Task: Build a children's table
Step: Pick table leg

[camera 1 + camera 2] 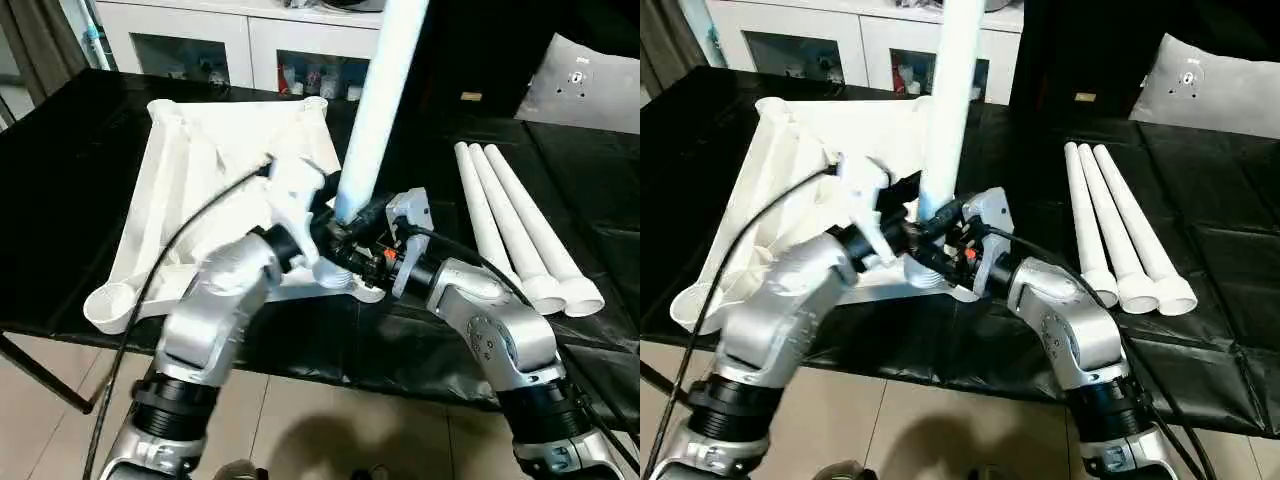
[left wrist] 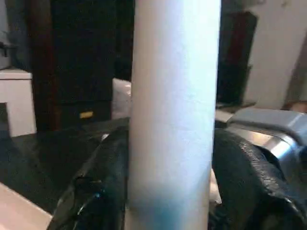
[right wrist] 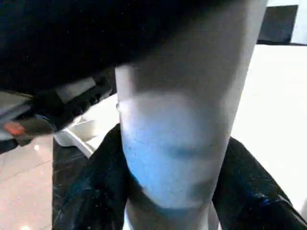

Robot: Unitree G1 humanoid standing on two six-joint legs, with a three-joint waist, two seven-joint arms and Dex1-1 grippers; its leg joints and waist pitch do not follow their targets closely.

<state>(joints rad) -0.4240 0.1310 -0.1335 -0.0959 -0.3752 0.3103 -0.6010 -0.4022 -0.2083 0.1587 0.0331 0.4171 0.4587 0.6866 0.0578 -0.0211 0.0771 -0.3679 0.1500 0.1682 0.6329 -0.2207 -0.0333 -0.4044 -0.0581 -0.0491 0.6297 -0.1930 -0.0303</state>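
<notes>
The children's table top (image 1: 200,170) lies upside down on the black work table, ribbed underside up. One white leg (image 1: 385,90) stands upright at its near right corner. Both grippers meet low on this leg. My left gripper (image 1: 325,235) comes from the left, and in the left wrist view its black fingers (image 2: 96,191) press against both sides of the leg (image 2: 172,120). My right gripper (image 1: 365,228) comes from the right, its fingers (image 3: 96,191) likewise closed around the leg (image 3: 182,143). The socket under the leg is hidden by the grippers.
Three more white legs (image 1: 510,215) lie side by side on the black cover to the right, wide ends toward me. A white glass-door cabinet (image 1: 200,40) stands behind the table. The table's front edge (image 1: 400,385) runs just under my forearms.
</notes>
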